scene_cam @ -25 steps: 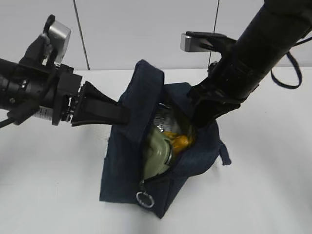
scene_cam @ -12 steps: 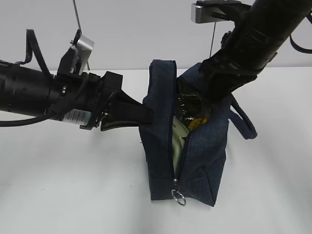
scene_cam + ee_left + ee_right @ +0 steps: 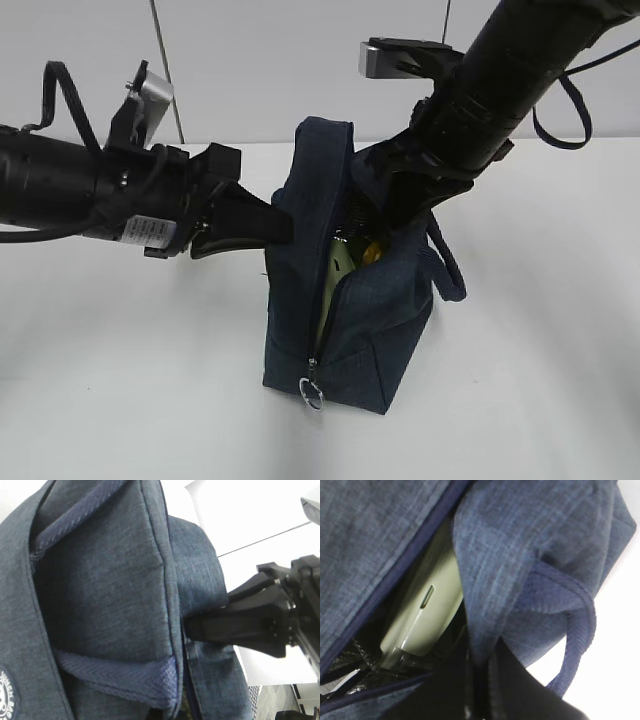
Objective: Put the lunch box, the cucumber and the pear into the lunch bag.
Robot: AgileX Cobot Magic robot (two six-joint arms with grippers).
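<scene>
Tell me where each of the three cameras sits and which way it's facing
Exterior: in front of the table, slanting down at the lunch bag; both arms show, left gripper and right gripper on its fabric.
Left wrist: pressed against the bag's side, the opposite arm behind.
Right wrist: aimed into the opening at the lunch box.
Exterior and right wrist views share the lunch box.

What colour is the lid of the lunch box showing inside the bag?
Pale sage green; the lunch box lid shows best in the right wrist view.
</scene>
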